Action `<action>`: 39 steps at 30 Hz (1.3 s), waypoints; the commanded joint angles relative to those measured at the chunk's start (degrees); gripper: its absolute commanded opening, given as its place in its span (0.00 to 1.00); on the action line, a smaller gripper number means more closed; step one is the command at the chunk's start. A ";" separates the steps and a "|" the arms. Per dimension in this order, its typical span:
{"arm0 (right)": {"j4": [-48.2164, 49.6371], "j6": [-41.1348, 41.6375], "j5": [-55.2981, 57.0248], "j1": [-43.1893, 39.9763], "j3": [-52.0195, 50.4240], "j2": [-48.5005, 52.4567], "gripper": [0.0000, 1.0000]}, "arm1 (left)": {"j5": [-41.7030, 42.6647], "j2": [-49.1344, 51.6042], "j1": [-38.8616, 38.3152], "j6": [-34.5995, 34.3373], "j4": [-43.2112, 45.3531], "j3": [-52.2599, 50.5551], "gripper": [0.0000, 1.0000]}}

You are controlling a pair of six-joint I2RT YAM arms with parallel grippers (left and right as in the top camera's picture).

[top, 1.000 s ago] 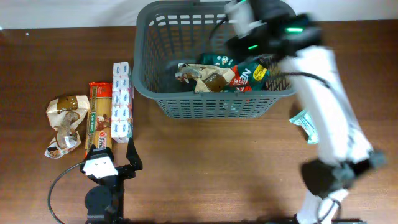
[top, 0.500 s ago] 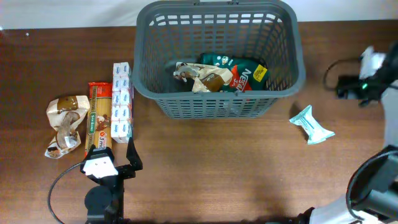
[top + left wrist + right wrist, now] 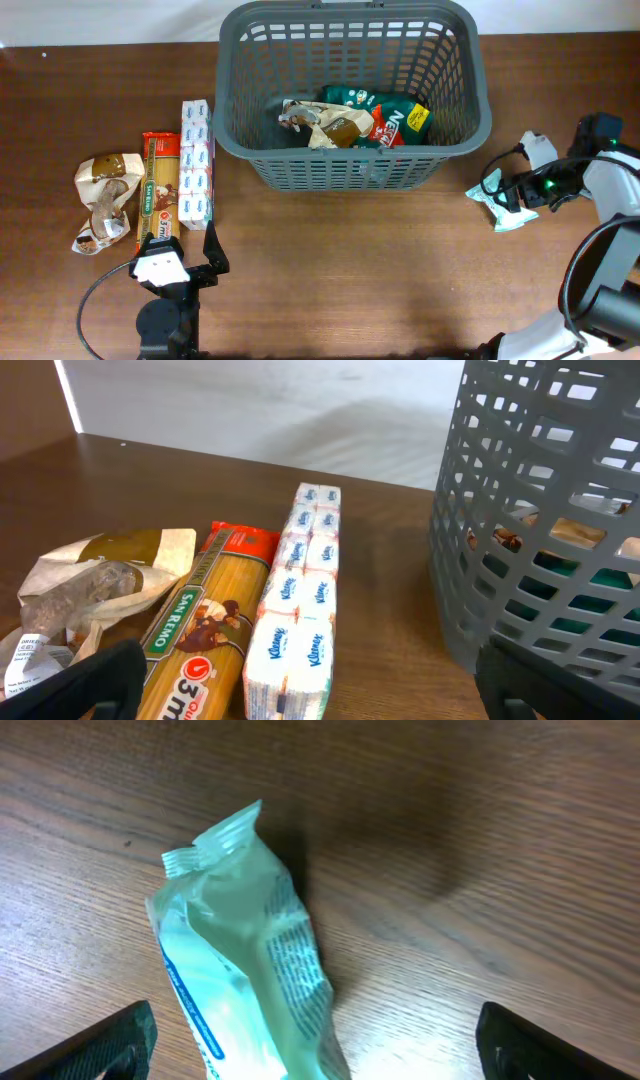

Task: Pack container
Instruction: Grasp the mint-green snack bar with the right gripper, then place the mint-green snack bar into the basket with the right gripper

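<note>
- Brown wood bench; container (image 3: pixel 350 170) sits upper centre, some packets already inside.
- Right jaws spread wide over teal packet (image 3: pixel 250 980) at right of frame, probably lining up a pick.
- Left jaws apart, parked by pasta (image 3: pixel 190 640) and tissues (image 3: pixel 300 610), lower left.

place: robotics lab | signs: left arm (image 3: pixel 160 325) on wooden table (image 3: pixel 350 270); plain white wall (image 3: pixel 260 410)

The right gripper (image 3: pixel 508 193) swung from container (image 3: pixel 340 172) to teal packet (image 3: pixel 250 980).
</note>
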 commanded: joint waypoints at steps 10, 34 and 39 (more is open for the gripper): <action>4.87 8.59 5.57 6.88 -0.22 7.15 0.11 | -0.63 -0.28 -0.22 -0.50 -0.04 -0.31 0.99; -22.36 23.17 -12.92 26.38 71.73 1.68 0.04 | -0.61 -0.28 -0.22 -0.52 -0.04 -0.31 0.99; -22.36 22.67 -0.11 40.04 69.20 5.44 0.04 | -0.61 -0.28 -0.22 -0.50 -0.04 -0.31 0.99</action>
